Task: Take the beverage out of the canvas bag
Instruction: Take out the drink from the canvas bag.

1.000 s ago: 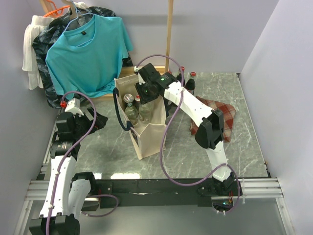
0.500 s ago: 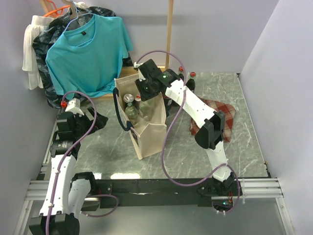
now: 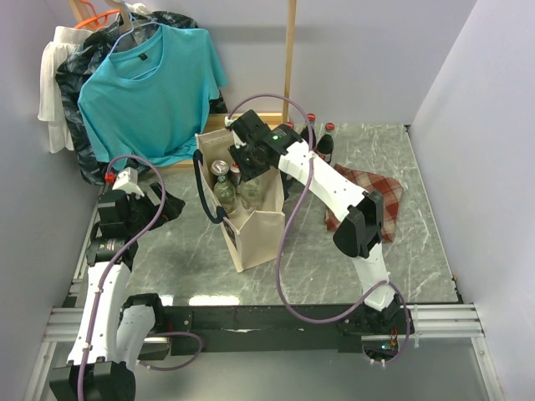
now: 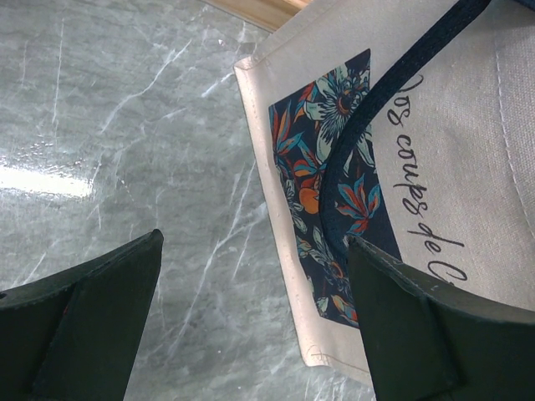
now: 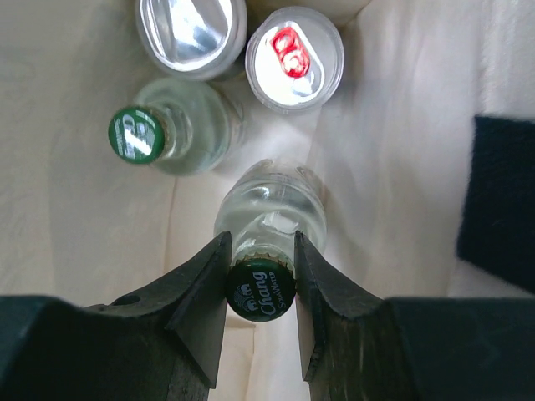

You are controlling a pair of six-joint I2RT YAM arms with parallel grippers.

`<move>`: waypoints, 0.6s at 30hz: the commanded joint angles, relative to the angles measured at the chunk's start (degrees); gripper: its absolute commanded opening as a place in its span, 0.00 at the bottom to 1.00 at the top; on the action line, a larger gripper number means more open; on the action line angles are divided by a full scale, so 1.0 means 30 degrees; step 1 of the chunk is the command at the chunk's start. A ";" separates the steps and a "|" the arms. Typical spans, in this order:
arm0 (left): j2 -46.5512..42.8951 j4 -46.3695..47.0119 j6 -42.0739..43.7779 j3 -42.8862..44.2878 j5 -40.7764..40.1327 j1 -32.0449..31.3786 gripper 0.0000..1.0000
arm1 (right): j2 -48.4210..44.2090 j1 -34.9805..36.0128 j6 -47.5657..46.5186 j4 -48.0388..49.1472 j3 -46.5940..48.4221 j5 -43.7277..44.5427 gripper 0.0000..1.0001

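Note:
The cream canvas bag point(image 3: 251, 230) with navy handles stands upright mid-table. My right gripper point(image 3: 248, 164) reaches down into its mouth. In the right wrist view that gripper point(image 5: 261, 271) is shut on the neck of a clear glass beverage bottle point(image 5: 267, 205) with a green Chang cap, still inside the bag point(image 5: 75, 209). Beside it stand another green-capped bottle point(image 5: 138, 134) and two cans point(image 5: 191, 33). My left gripper point(image 3: 171, 207) is open beside the bag's left side. In the left wrist view the left gripper point(image 4: 255, 242) holds nothing, with the bag's floral panel point(image 4: 334, 192) between its fingers.
Three dark bottles with red caps point(image 3: 326, 140) stand behind the bag. A red plaid cloth point(image 3: 380, 196) lies to the right under the right arm. A teal shirt point(image 3: 155, 83) hangs at the back left beside a wooden post point(image 3: 290, 58). Walls close in both sides.
The right wrist has shifted slightly above the bag's mouth while staying shut on the bottle. The left arm has not moved.

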 commanded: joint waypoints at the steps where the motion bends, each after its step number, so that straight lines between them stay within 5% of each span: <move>1: -0.0031 0.0372 0.0013 0.0700 0.0299 -0.0066 0.96 | -0.2680 0.0272 -0.0087 0.1422 -0.0089 0.0637 0.00; 18: -0.0148 0.0460 0.0071 0.0671 0.0622 -0.0066 0.96 | -0.3180 0.0946 -0.0028 0.1512 0.0142 0.1370 0.00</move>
